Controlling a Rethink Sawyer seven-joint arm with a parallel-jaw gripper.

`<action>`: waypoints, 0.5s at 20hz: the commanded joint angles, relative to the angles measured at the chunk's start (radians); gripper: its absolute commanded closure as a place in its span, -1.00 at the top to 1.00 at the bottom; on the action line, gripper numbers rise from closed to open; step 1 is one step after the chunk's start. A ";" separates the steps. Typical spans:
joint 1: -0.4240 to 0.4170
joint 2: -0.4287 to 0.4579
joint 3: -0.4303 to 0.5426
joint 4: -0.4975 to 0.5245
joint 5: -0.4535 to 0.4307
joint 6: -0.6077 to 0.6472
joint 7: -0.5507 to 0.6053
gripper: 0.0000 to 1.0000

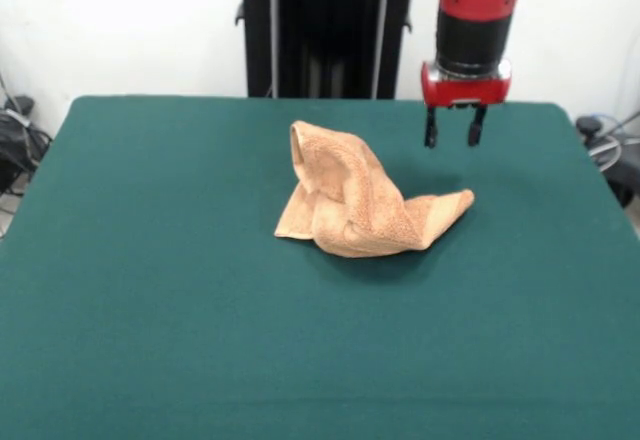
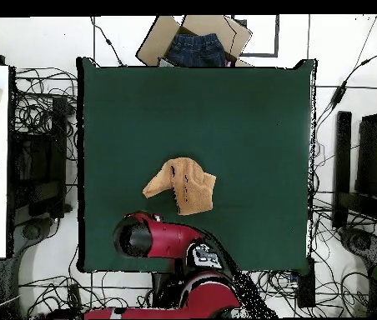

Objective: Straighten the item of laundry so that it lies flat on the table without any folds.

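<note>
Front view first: the towel [image 1: 362, 203] is seen crumpled in a heap near the middle of the green desk [image 1: 150, 290], so nowhere close to flat. One part is pushed up into a tall ridge at the heap's 11 o'clock, a flatter corner is spread out at 7 o'clock, and a narrow tail is stretched out toward 3 o'clock. Several folds are stacked over each other in the middle.

The end effector [image 1: 453, 128] is hung in the air at about 1 o'clock from the towel, near it but clearly apart from the cloth, with nothing held. Its two dark fingers [image 1: 431, 128] are pointed straight down with a visible gap between them, so it can be called open. The red and black arm [image 1: 478, 0] is seen coming down above it.

From the overhead view, the towel [image 2: 183, 185] is placed a bit below the desk's [image 2: 250, 108] centre, and the arm [image 2: 163, 237] is found at 6 o'clock from it. A cardboard box [image 2: 193, 42] with dark blue denim [image 2: 193, 50] inside is sat at the desk's 12 o'clock edge. Cables [image 2: 46, 108] are tangled on the floor around the desk.
</note>
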 commanded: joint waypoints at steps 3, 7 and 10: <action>0.035 0.088 -0.013 -0.146 0.059 0.022 0.190 1.00; 0.028 0.125 -0.005 -0.167 0.062 0.001 0.198 1.00; 0.036 0.137 -0.011 -0.176 0.065 -0.006 0.206 1.00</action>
